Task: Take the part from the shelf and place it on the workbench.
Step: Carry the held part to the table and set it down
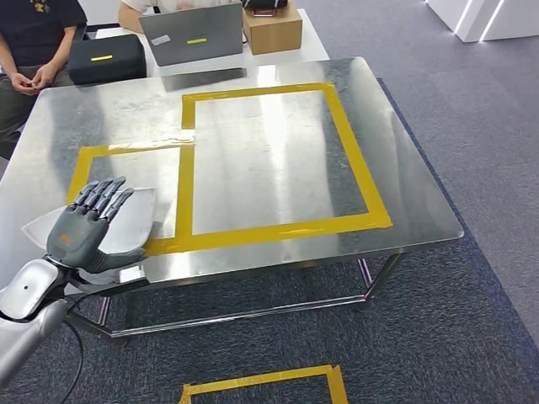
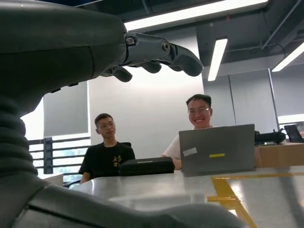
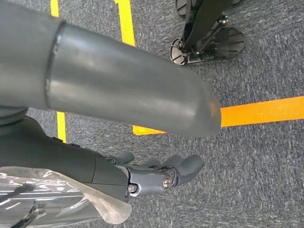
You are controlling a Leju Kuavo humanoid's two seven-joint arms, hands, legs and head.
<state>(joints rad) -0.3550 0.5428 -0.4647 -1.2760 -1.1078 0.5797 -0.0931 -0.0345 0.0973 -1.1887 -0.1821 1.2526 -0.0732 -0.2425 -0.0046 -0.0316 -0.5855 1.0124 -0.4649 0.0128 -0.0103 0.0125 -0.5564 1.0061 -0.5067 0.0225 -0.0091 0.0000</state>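
My left hand hovers, fingers spread, above the part, a thin pale plate at the workbench near corner. It looks light, stiff, slippery; its overhanging edge seems graspable. My right hand hangs loosely curled, empty.

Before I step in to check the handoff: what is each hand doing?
Left hand: fingers spread over the part on the workbench, open.
Right hand: hanging above the floor, holding nothing, open.

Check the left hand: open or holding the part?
Open: the left hand hovers with fingers spread above the part lying on the workbench.
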